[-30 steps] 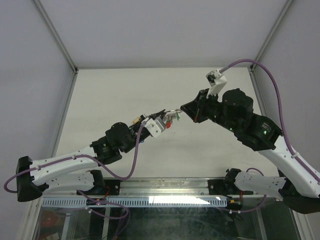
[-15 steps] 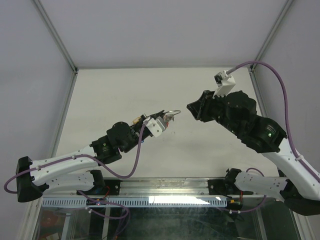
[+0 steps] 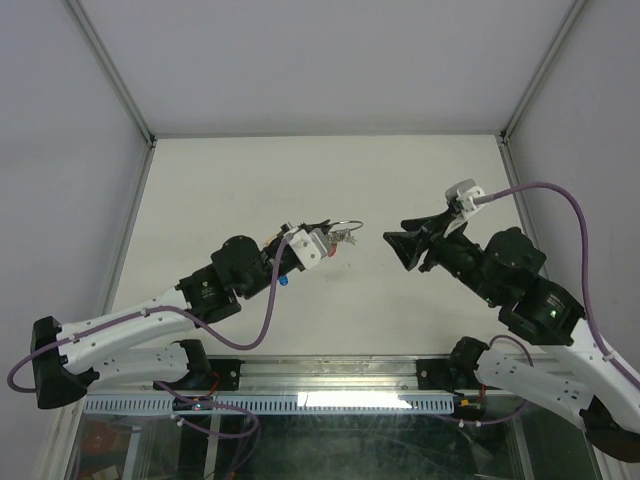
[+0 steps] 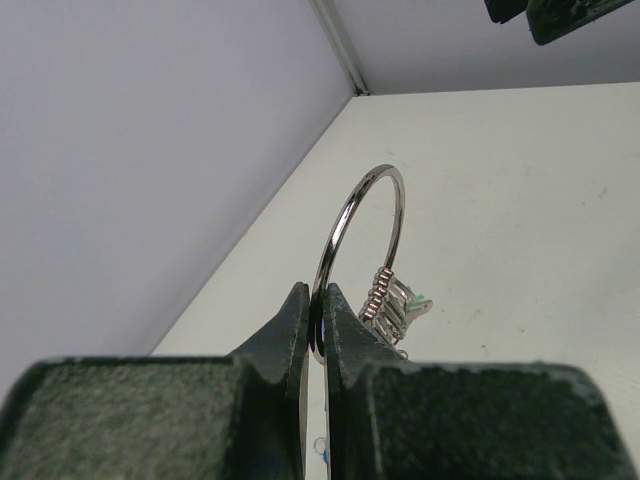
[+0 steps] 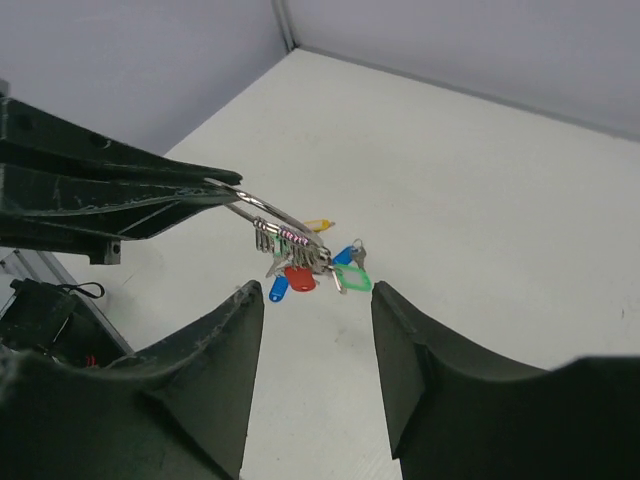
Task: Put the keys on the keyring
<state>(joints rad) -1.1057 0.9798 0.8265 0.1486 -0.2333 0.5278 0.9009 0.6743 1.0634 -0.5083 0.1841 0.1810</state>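
Note:
My left gripper [image 3: 326, 233] is shut on the keyring [image 3: 347, 226], a thin silver ring held above the table. In the left wrist view the ring [image 4: 365, 215] stands up from between the closed fingertips, with a bunch of keys [image 4: 395, 305] hanging on it. The right wrist view shows the keys [image 5: 300, 262] bunched on the ring, with a red cap [image 5: 299, 278] and a green cap [image 5: 352, 278] among them. My right gripper [image 3: 393, 243] is open, empty, and a short way right of the ring. Its jaws [image 5: 315, 295] face the bunch.
A blue-capped key [image 3: 284, 281] lies on the white table [image 3: 420, 180] below my left wrist. In the right wrist view a yellow-capped key [image 5: 318, 225] and another blue one [image 5: 345, 255] show behind the bunch. Walls enclose the table on three sides.
My right gripper was shut at the ring a second ago. It has opened and drawn back to the right, and that arm has dropped lower. The left still holds the ring, shifted slightly.

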